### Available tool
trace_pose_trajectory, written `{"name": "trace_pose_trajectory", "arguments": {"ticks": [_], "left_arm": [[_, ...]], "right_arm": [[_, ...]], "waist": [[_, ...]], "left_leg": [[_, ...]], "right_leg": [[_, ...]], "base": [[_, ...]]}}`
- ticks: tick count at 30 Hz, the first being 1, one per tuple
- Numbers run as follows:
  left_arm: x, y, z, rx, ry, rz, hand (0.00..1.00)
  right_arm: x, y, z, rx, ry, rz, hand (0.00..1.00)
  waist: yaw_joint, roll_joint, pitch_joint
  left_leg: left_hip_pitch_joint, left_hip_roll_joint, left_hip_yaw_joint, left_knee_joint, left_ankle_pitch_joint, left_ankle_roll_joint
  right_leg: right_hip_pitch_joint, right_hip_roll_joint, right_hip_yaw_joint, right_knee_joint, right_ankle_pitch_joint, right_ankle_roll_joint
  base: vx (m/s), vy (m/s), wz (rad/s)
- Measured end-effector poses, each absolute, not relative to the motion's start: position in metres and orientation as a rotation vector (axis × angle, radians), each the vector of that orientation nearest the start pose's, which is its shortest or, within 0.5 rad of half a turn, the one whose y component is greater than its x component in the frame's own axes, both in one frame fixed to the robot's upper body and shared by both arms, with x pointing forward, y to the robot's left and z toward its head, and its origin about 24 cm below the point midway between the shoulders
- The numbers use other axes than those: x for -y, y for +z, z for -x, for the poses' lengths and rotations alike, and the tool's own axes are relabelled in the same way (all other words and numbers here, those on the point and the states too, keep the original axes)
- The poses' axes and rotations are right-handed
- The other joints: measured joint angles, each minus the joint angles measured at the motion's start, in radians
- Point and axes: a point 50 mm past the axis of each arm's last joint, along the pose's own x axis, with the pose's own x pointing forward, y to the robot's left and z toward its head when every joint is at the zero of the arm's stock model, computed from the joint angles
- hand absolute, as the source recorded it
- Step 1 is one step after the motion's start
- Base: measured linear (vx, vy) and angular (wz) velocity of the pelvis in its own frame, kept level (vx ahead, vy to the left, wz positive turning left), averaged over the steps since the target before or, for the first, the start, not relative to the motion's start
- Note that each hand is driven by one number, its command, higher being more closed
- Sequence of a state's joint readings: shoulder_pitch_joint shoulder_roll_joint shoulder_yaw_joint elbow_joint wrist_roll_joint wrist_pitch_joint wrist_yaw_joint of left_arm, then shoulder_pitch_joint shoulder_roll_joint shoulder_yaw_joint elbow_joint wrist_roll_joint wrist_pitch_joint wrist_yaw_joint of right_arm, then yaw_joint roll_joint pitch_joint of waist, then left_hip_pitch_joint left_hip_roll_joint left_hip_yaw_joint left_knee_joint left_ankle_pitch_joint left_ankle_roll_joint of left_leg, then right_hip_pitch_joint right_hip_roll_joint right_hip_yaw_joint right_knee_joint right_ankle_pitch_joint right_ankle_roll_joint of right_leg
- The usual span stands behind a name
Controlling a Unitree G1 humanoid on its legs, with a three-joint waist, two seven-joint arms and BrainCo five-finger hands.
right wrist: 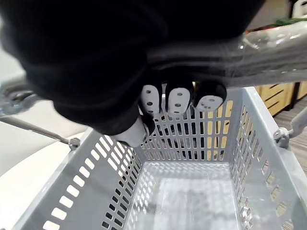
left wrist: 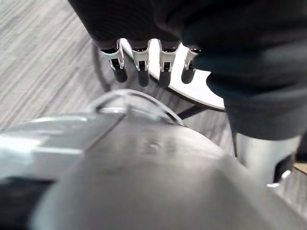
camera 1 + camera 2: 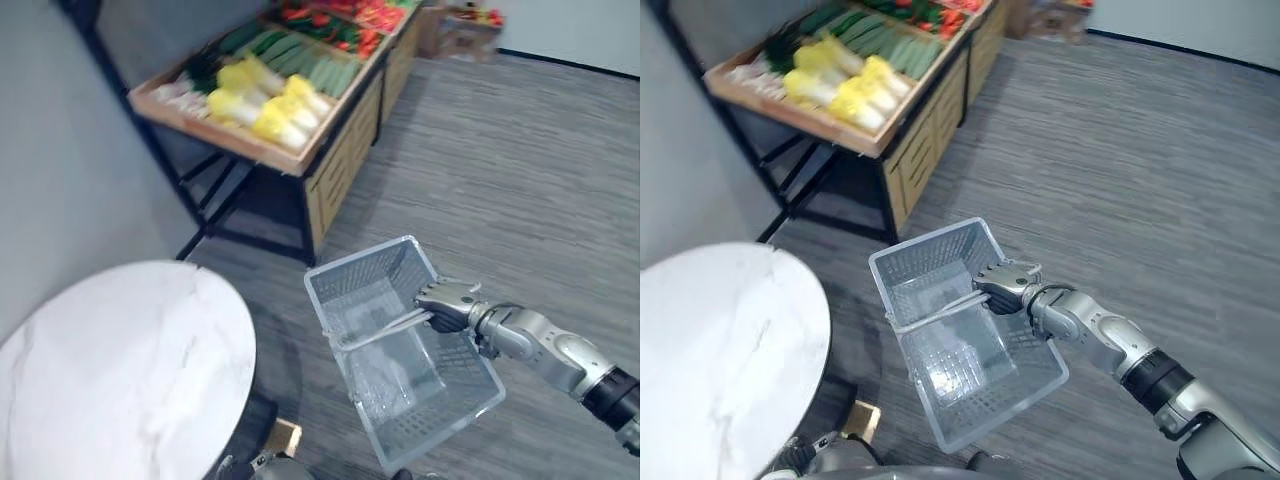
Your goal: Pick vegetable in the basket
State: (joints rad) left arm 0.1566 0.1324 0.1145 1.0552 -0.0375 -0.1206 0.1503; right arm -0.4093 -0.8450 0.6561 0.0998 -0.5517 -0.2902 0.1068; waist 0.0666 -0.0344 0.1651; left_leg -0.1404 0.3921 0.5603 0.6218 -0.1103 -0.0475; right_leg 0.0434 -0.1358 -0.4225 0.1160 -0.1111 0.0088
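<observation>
A grey plastic basket [image 3: 372, 272] hangs above the floor, nothing inside it. My right hand [image 3: 447, 303] is shut on its metal handle [image 3: 375, 333]; in the right wrist view the fingers [image 1: 178, 99] curl round the handle bar [image 1: 268, 40] over the bare basket floor [image 1: 192, 201]. Vegetables lie on a wooden stand [image 3: 262, 150] at the far left: yellow-green cabbages [image 3: 270, 100], green cucumbers [image 3: 300, 55] and red peppers [image 3: 350, 20]. My left hand [image 2: 144, 62] hangs low beside me with its fingers straight.
A round white table [image 3: 120, 360] stands close at the lower left. A grey wall [image 3: 50, 150] runs along the left beside the stand. A cardboard box [image 3: 462, 30] with produce sits at the far end. Grey floor [image 3: 520, 160] stretches to the right.
</observation>
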Motion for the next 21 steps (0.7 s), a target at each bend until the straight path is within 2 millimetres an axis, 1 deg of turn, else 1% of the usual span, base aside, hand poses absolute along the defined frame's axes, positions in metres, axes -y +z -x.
{"name": "trace_pose_trajectory", "arguments": {"ticks": [1,2,3,4,5,6,7,8,9,10,11,12,13,17,19,20,21], "left_arm": [[-0.224,-0.158,-0.068,-1.071,0.361,-0.106,0.00],[-0.219,-0.160,-0.065,-1.076,0.354,-0.097,0.00],[-0.218,-0.160,-0.061,-1.085,0.349,-0.098,0.00],[-0.217,-0.161,-0.059,-1.092,0.348,-0.096,0.00],[-0.212,-0.162,-0.055,-1.100,0.343,-0.083,0.00],[-0.210,-0.163,-0.055,-1.104,0.335,-0.080,0.00],[-0.213,-0.162,-0.057,-1.097,0.321,-0.101,0.00],[-0.216,-0.161,-0.059,-1.087,0.317,-0.111,0.00],[-0.219,-0.160,-0.063,-1.075,0.308,-0.126,0.00],[-0.220,-0.159,-0.064,-1.074,0.304,-0.126,0.00],[-0.219,-0.160,-0.064,-1.074,0.301,-0.124,0.00],[-0.217,-0.160,-0.063,-1.076,0.297,-0.120,0.00],[-0.217,-0.160,-0.063,-1.077,0.295,-0.119,0.00],[-0.217,-0.160,-0.063,-1.077,0.277,-0.132,0.00],[-0.219,-0.160,-0.062,-1.079,0.273,-0.141,0.00],[-0.222,-0.159,-0.062,-1.078,0.274,-0.151,0.00],[-0.223,-0.159,-0.062,-1.078,0.273,-0.154,0.00]], "right_arm": [[0.157,0.078,-0.278,0.335,0.801,1.451,1.00],[0.160,0.076,-0.279,0.324,0.794,1.448,1.00],[0.163,0.073,-0.279,0.305,0.791,1.450,1.00],[0.165,0.072,-0.280,0.296,0.792,1.450,1.00],[0.169,0.070,-0.280,0.277,0.789,1.462,1.00],[0.173,0.068,-0.280,0.256,0.783,1.464,1.00],[0.177,0.063,-0.279,0.228,0.784,1.466,1.00],[0.179,0.062,-0.279,0.217,0.782,1.469,1.00],[0.186,0.059,-0.278,0.185,0.763,1.462,1.00],[0.195,0.055,-0.275,0.149,0.737,1.450,1.00],[0.199,0.054,-0.273,0.135,0.723,1.444,1.00],[0.206,0.054,-0.271,0.114,0.694,1.433,1.00],[0.211,0.054,-0.269,0.102,0.672,1.415,1.00],[0.216,0.047,-0.262,0.067,0.655,1.363,1.00],[0.217,0.039,-0.257,0.037,0.657,1.340,1.00],[0.221,0.033,-0.253,0.006,0.649,1.325,1.00],[0.227,0.029,-0.249,-0.026,0.625,1.308,1.00]], "waist": [[0.003,0.005,-0.002],[0.007,0.014,-0.004],[0.009,0.023,-0.006],[0.009,0.030,-0.009],[0.006,0.054,-0.011],[0.001,0.066,-0.015],[-0.007,0.046,-0.016],[-0.010,0.037,-0.015],[-0.012,0.018,-0.013],[-0.012,0.013,-0.013],[-0.013,0.015,-0.013],[-0.016,0.017,-0.012],[-0.012,0.019,-0.011],[-0.010,0.012,-0.006],[-0.010,0.005,-0.003],[-0.012,0.001,-0.002],[-0.013,-0.005,0.001]], "left_leg": [[-0.009,-0.045,-0.086,-0.030,-0.023,-0.015],[-0.012,-0.121,-0.225,-0.108,-0.049,-0.034],[-0.007,-0.170,-0.317,-0.196,-0.054,-0.042],[-0.004,-0.186,-0.353,-0.241,-0.051,-0.042],[0.007,-0.204,-0.417,-0.326,0.001,-0.039],[0.014,-0.202,-0.429,-0.351,-0.019,-0.015],[0.033,-0.223,-0.435,-0.401,-0.020,-0.016],[0.035,-0.230,-0.432,-0.424,-0.020,-0.016],[0.035,-0.250,-0.426,-0.454,-0.014,-0.010],[0.036,-0.270,-0.425,-0.465,-0.010,-0.004],[0.037,-0.280,-0.425,-0.467,-0.009,-0.002],[0.046,-0.299,-0.421,-0.483,-0.004,0.007],[0.054,-0.311,-0.404,-0.499,0.001,0.014],[0.073,-0.335,-0.358,-0.523,0.000,0.023],[0.090,-0.342,-0.344,-0.529,-0.006,0.031],[0.093,-0.347,-0.339,-0.528,-0.012,0.039],[0.089,-0.351,-0.336,-0.518,-0.029,0.036]], "right_leg": [[-0.011,-0.003,0.036,-0.007,0.012,0.001],[-0.029,-0.001,0.101,-0.023,0.035,0.000],[-0.048,0.008,0.159,-0.033,0.052,0.004],[-0.056,0.017,0.182,-0.038,0.060,0.007],[-0.064,0.045,0.224,-0.050,0.073,0.019],[-0.071,0.057,0.248,-0.051,0.080,0.030],[-0.087,0.045,0.267,-0.065,0.094,0.051],[-0.096,0.038,0.271,-0.072,0.102,0.062],[-0.106,0.023,0.279,-0.091,0.121,0.074],[-0.103,0.007,0.282,-0.107,0.132,0.085],[-0.100,0.002,0.282,-0.111,0.135,0.089],[-0.099,-0.014,0.290,-0.117,0.141,0.100],[-0.107,-0.026,0.303,-0.117,0.147,0.108],[-0.129,-0.045,0.357,-0.120,0.161,0.129],[-0.129,-0.048,0.378,-0.117,0.162,0.131],[-0.130,-0.051,0.380,-0.112,0.161,0.132],[-0.144,-0.056,0.382,-0.089,0.146,0.132]], "base": [[-0.01,0.069,-1.72],[-0.02,0.093,-1.67],[-0.02,0.106,-1.60],[-0.01,0.147,-1.41],[0.01,0.194,-1.04],[0.04,0.230,-0.86],[0.03,0.188,-0.42],[0.02,0.155,-0.20],[-0.02,0.143,-0.06],[-0.02,0.137,0.03],[-0.01,0.122,0.07],[-0.01,0.121,-0.06],[-0.01,0.119,-0.19],[-0.02,0.084,-0.35],[-0.01,0.076,-0.33],[0.00,0.061,-0.16],[0.00,0.062,-0.10]]}}
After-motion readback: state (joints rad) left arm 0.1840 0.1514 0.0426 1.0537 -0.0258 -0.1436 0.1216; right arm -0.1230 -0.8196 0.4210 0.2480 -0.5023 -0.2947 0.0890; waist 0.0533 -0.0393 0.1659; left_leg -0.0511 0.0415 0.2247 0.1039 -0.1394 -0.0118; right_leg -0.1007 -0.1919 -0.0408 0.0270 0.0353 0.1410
